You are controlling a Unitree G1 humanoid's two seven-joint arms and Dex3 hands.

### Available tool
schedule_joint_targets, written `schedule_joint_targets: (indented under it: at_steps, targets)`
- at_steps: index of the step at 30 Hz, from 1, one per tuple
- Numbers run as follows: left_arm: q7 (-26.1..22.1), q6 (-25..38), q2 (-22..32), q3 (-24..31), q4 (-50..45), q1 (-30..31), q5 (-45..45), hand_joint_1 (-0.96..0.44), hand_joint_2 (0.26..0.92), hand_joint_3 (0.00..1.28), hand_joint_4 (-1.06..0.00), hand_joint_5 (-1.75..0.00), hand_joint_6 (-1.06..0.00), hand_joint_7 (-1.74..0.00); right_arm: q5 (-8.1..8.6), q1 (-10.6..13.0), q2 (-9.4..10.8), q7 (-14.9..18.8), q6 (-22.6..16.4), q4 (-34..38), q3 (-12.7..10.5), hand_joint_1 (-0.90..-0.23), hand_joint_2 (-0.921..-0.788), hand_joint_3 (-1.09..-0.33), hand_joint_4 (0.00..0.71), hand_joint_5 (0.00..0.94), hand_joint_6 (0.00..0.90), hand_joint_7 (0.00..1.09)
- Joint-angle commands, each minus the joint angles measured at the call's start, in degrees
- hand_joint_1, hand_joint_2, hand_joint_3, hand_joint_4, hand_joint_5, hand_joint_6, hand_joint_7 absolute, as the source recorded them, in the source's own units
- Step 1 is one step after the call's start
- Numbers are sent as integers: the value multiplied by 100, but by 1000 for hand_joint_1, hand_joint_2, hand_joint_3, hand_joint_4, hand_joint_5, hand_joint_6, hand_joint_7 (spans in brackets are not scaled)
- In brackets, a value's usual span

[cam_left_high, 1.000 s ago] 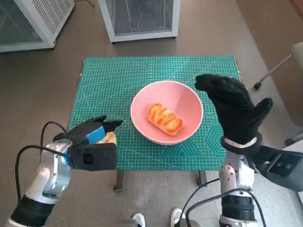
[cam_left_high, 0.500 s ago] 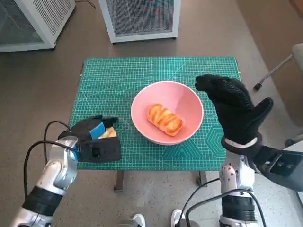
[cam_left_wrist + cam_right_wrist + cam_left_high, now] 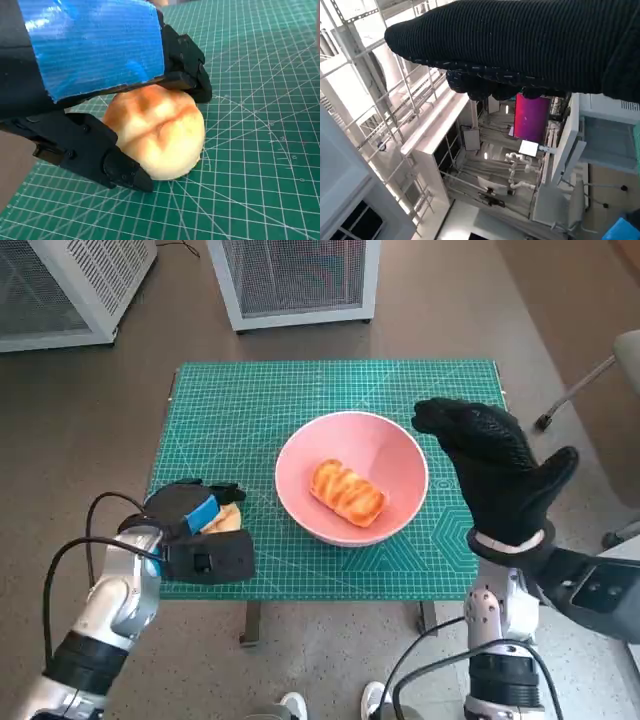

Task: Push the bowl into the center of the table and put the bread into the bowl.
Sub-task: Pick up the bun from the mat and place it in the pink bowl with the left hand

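Table, small, covered by a green gridded cutting mat (image 3: 330, 390); white louvred cabinets stand on the floor beyond its far edge. Bowl (image 3: 385, 445), pink, round, upright near the middle of the mat, holding one glazed, ridged bread roll (image 3: 348, 492) that lies slantwise on its bottom. Right hand (image 3: 495, 475), black knitted glove, raised beside the bowl's right rim and apart from it, fingers extended and close together, palm side facing away from the bowl, nothing in it; the right wrist view shows only the glove's dark band against a building interior. Left hand (image 3: 190, 515), black with blue tape over its back, low over the mat's near left corner, well apart from the bowl. Second bread (image 3: 157, 130), a pale round bun with a browned, creased top, resting on the mat between this hand's fingers and thumb; in the left wrist view the fingers (image 3: 187, 65) curve over its far side and a lower black part presses at its near side, so the hand grips it from the side, bun touching the mat.
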Motion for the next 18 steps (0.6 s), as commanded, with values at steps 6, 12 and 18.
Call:
schedule_joint_targets:
  at_steps: [6,12,18]
  targets:
    - [-314,215,159,537,-1231,366,-309,3,920,87,-663,-1135,-604,-1248,-21,82,-14,33,29,52,-13,-427,-921,-374,286,1,127,508]
    - [-363,254,142,968,-2067,375,-538,3,918,72,-706,-1118,-604,-1220,-52,68,-20,16,45,69,-4,-431,-921,-376,284,0,127,508]
    - [-198,100,39,1270,-2577,243,-725,3,916,48,-754,-1095,-622,-1174,-61,46,-25,14,62,97,3,-428,-921,-383,280,0,121,512]
